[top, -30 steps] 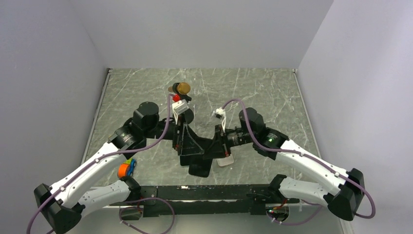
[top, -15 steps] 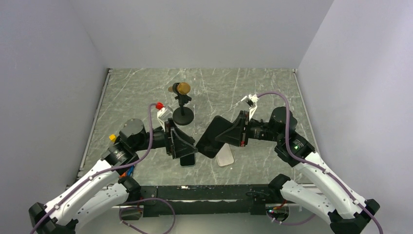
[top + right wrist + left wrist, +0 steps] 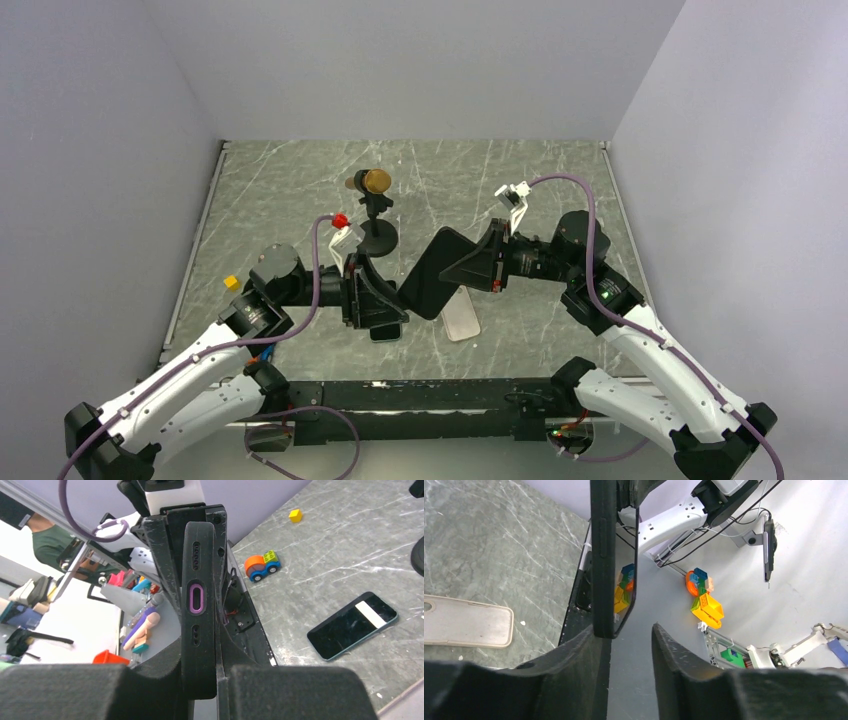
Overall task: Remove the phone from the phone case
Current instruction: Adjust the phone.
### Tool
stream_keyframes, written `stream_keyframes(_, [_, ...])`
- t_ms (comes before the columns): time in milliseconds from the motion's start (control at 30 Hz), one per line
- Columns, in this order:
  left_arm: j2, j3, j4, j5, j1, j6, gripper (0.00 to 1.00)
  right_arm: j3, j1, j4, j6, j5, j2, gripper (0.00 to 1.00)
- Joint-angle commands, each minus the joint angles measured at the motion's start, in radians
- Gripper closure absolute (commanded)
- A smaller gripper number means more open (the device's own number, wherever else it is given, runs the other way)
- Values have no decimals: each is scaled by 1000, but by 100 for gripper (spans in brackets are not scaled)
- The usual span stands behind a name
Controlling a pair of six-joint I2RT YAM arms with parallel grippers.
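The phone sits in its black phone case [image 3: 432, 275], held tilted above the table. My right gripper [image 3: 452, 272] is shut on its upper right end. In the right wrist view the case [image 3: 196, 560] stands edge-on between the fingers, its purple-ringed port facing the camera. My left gripper [image 3: 393, 300] is at the lower left end. In the left wrist view the case edge [image 3: 603, 555] and the phone's glossy screen [image 3: 624, 587] end at the left finger [image 3: 584, 670]. The left gripper [image 3: 626, 629] has a clear gap between its jaws and the case's lower end between them.
A beige case-like slab [image 3: 461, 317] and a bare dark phone [image 3: 385, 331] lie on the marble table [image 3: 280, 190] under the grippers. A gold microphone on a black stand [image 3: 375, 205] is behind them. A toy car [image 3: 261, 565] and yellow cube [image 3: 231, 282] sit left.
Both arms pulled apart from a tight huddle at centre. Then the cased phone shifted left toward my left gripper, whose jaws narrowed from wide open.
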Motion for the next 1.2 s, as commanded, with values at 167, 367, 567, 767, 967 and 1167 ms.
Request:
stream_keyframes(167, [12, 66, 42, 33, -4, 58, 63, 12, -4, 207, 102, -98, -9, 100])
stream_keyframes(367, [35, 101, 18, 64, -4, 89, 78, 9, -4, 218, 110, -127, -14, 100])
stream_keyframes(567, [74, 114, 87, 187, -5, 62, 79, -8, -5, 260, 128, -169, -10, 100])
stream_keyframes(767, [97, 171, -17, 251, -4, 147, 77, 14, -6, 204, 67, -176, -5, 100])
stream_keyframes(967, [105, 180, -17, 258, -5, 138, 69, 14, -5, 198, 51, -163, 1, 100])
stream_keyframes(1167, [105, 166, 16, 258, -6, 111, 67, 18, -4, 175, 29, -140, 8, 100])
